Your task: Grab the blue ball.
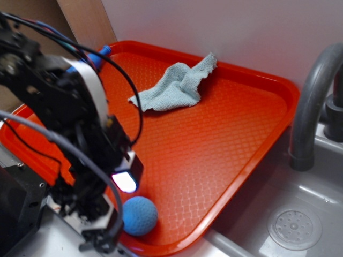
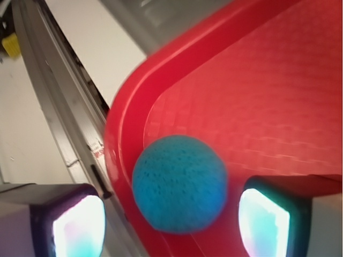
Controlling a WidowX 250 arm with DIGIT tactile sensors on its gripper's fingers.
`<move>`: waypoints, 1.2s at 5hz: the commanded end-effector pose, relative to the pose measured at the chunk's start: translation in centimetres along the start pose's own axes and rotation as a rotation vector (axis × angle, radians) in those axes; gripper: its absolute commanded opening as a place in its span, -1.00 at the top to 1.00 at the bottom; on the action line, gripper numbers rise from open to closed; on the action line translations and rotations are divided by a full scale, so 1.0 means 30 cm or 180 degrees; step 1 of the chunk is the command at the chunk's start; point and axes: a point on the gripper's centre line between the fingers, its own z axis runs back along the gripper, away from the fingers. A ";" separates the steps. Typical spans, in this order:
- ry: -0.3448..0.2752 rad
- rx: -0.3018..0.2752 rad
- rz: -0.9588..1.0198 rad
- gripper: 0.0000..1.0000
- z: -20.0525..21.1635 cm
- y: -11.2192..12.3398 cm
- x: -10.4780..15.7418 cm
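Two camera views show a black robot arm point(image 1: 59, 101) leaning over a red plastic tray point(image 1: 241, 134) that sits beside a grey sink point(image 1: 300, 214). One blue ball point(image 1: 139, 216), round with a rough, pitted surface, rests on the tray floor in the near corner, tucked close against the raised rim. From the outside view, the gripper point(image 1: 110, 214) hangs low at that same corner, just to the left of the ball, with a glowing white pad point(image 1: 125, 182) on one finger facing it. The wrist view looks down past the fingers: the ball point(image 2: 179, 183) sits in the middle, with one lit fingertip point(image 2: 77, 227) at the lower left and another at the lower right, each standing apart from the ball. The jaws are spread wide, wider than the ball, and grip nothing. The left fingertip appears to hang over the tray's rim rather than its floor. Farther back on the tray, well apart from the ball, lies a crumpled pale grey-blue cloth point(image 1: 177, 85). A curved grey tap point(image 1: 313, 101) rises at the right, over the sink, and a round drain point(image 1: 295, 227) shows in the basin.
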 end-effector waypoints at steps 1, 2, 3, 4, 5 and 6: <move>-0.0141 -0.0145 -0.0232 1.00 -0.029 -0.048 0.008; -0.0163 -0.0290 -0.0311 1.00 -0.015 -0.051 0.009; -0.0158 -0.0336 -0.0375 1.00 0.009 -0.051 0.008; -0.0047 -0.0029 -0.0578 1.00 0.089 -0.048 0.000; -0.0435 0.0495 -0.0335 1.00 0.280 -0.009 -0.076; -0.0610 0.0724 -0.0166 1.00 0.384 0.012 -0.129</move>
